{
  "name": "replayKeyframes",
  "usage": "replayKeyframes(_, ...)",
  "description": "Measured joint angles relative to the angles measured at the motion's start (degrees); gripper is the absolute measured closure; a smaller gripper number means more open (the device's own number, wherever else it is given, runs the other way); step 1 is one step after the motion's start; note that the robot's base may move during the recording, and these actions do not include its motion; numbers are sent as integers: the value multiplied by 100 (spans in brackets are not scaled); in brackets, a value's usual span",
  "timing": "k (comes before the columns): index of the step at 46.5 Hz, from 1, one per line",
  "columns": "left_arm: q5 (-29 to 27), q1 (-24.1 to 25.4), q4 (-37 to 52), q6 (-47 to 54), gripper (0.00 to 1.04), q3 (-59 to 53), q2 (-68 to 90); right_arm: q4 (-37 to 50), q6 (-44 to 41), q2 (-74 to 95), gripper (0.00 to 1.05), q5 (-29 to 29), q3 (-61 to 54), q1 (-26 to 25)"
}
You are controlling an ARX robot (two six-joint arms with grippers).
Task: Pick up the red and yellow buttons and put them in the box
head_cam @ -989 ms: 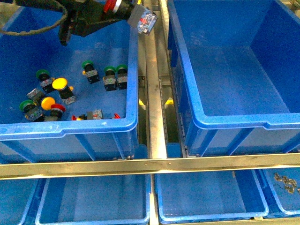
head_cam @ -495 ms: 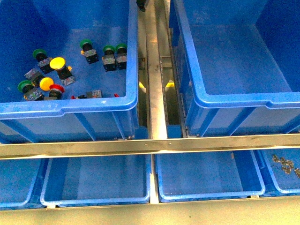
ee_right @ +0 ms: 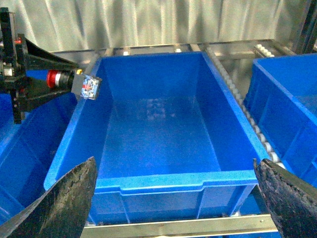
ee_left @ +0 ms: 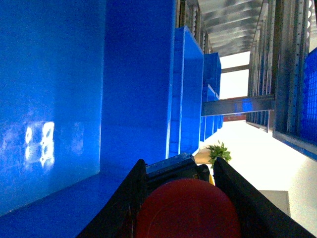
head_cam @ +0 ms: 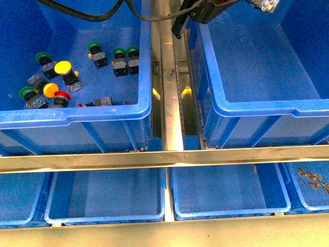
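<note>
The left tool (ee_left: pixel 179 171) is clenched on a red button (ee_left: pixel 188 210). From the left wrist view the round red cap fills the gap between the two black fingers (ee_left: pixel 130 198), with the switch's dark body just beyond it. The right wrist view shows the same grasp from the side: the button lies level, and its silvery-blue contact block sticks out past the fingertips. It is held in the air over the box (head_cam: pixel 257 110), towards the far end and near the wall that faces the neighbouring crate (head_cam: pixel 77 117). It touches nothing but the tool. The box under it looks bare inside.

The right tool (ee_right: pixel 174 163) hangs in front of the box with its jaws spread wide and nothing between them.

In the front view the left arm reaches in from the top, across the metal rail (head_cam: pixel 169 103) that separates the two containers. In the crate lie two yellow buttons (head_cam: pixel 63 67), a second red button (head_cam: pixel 62 95) touching one of them, and several green-capped switches (head_cam: pixel 93 46). Below, on the lower level of the rack, sit shallower blue trays (head_cam: pixel 103 206). The rightmost one holds a few small metal parts (head_cam: pixel 312 180).
</note>
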Motion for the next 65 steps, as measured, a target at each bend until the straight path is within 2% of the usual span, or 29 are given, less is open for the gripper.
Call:
replayKeyframes(6, -15, 33, 92, -50, 72, -4, 70, -2, -2, 2, 7, 0, 2, 0)
replayKeyframes(9, -33, 83, 160, -68, 72, -46, 72, -1241, -262, 807, 7, -385, 511, -11)
replayKeyframes(12, -50, 127, 175, -72, 72, -83, 72, -1425, -599, 1666, 7, -660, 796, -11)
replayKeyframes(19, -39, 151, 175, -68, 72, -133, 72, -50, -1526, 3639, 7, -1237, 1158, 15)
replayKeyframes(26, -37, 177, 175, -66, 72, -157, 72, 1377, -2439, 5394, 7, -1447, 1773, 96)
replayKeyframes(33, -15, 173, 144, -48, 72, -157, 74, 2216, -3126, 6870, 7, -1613, 2400, 352)
replayKeyframes(49, -42, 164, 116, -44, 72, -92, 142, 3038, -4013, 8636, 7, -1648, 3399, 962)
replayKeyframes(58, -105, 127, 114, -48, 72, -63, 173, 3611, -4183, 9545, 7, -1327, 4033, 1056)
replayKeyframes(65, -136, 96, 109, -50, 72, -52, 173, 3665, -4221, 9849, 7, -1294, 4422, 1163)
